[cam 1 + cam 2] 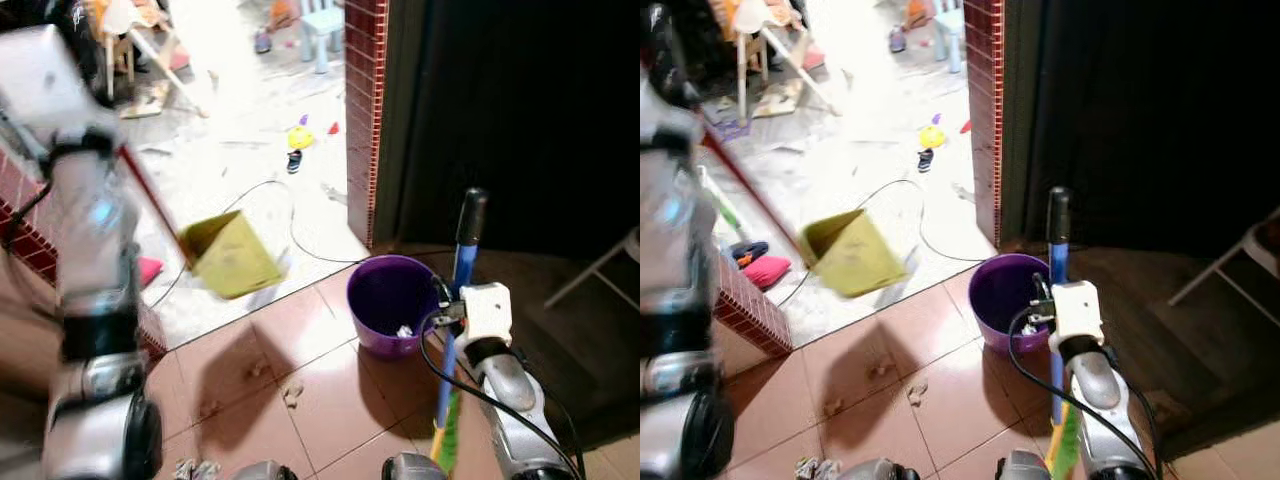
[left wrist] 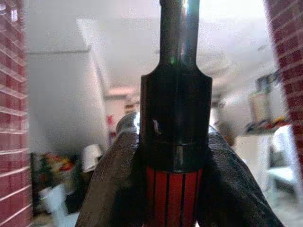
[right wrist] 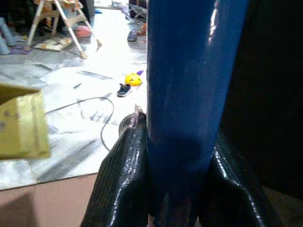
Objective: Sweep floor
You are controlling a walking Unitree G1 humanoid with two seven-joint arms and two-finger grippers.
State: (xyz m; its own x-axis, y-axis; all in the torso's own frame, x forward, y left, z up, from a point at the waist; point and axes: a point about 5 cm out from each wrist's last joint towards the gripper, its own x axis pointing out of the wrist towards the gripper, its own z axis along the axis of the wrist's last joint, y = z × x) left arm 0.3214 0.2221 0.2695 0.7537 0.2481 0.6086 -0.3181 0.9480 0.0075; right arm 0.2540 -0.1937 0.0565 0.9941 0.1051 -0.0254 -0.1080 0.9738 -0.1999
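Left pincer (image 2: 173, 189) clamped on the red-and-black ribbed handle (image 2: 170, 189) of a yellow-green plastic dustpan (image 1: 230, 255), lifted off the floor and hanging left of the round purple plastic bucket (image 1: 390, 300), toward the pale-floored room. Right pincer (image 3: 180, 189) clamped on the glossy blue shaft of a broom (image 1: 462, 262), standing nearly upright just beside the bucket on its dark-doorway side.

Risks, as a judgement:
- Blurred, tilted dustpan: could spill its contents short of the bucket if swung fast or tipped early.
- Could strike the red brick pillar (image 1: 365, 110) behind the bucket on a wide swing.
- Broom bristles close to the bucket wall: could tip it with a careless sweep.
- Black cable (image 1: 290, 215) looping over the pale floor beyond the bucket: could snag a foot or bristles.

Scraps of litter (image 1: 292, 393) on the brown tiled floor (image 1: 320, 400), nearer the robot than the bucket, not yet gathered.

Open room: tiles in front of the bucket, pale floor beyond it. Limits: tall brick wall (image 1: 745, 300) far to the bucket's left, pillar behind, dark doorway and a white folding chair leg (image 1: 600, 270) to its right.
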